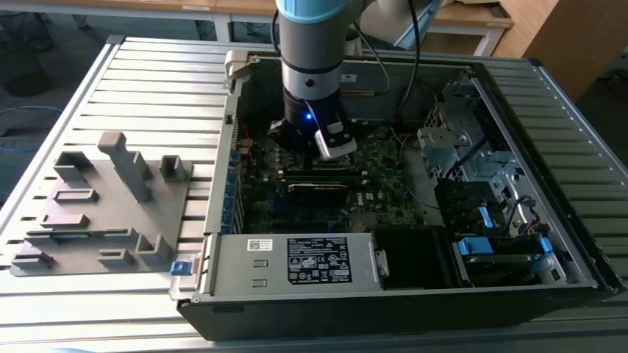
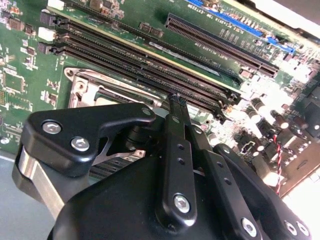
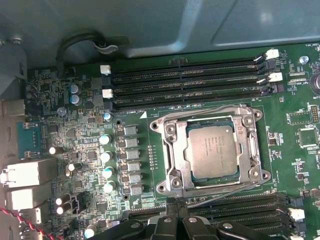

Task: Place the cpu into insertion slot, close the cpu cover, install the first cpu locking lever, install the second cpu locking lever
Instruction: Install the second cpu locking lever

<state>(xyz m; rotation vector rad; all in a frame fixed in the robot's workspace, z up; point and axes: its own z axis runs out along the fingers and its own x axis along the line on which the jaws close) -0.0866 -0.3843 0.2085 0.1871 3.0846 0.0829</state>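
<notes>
The cpu (image 3: pixel 211 150), a flat silver-grey square, lies in the insertion slot (image 3: pixel 165 187) on the green board. The cpu cover (image 3: pixel 172 150), a silver frame with a square cut-out, lies flat around it. A thin locking lever (image 3: pixel 200 113) runs along the socket edge beside the memory slots; whether it is latched I cannot tell. My gripper (image 3: pixel 176 221) hovers just off the socket's edge, black fingers pressed together with nothing between them. In the second wrist view the gripper (image 2: pixel 176 100) points at the socket corner (image 2: pixel 95 85). In the exterior view the gripper (image 1: pixel 334 147) hangs inside the open computer case.
Long black memory slots (image 3: pixel 190 80) flank the socket on two sides. Capacitors (image 3: pixel 107 157) and rear ports (image 3: pixel 27 172) stand nearby. Case walls, a power supply (image 1: pixel 294 261) and drive bays (image 1: pixel 481 191) surround the board. A grey fixture (image 1: pixel 98 206) sits at the exterior view's left.
</notes>
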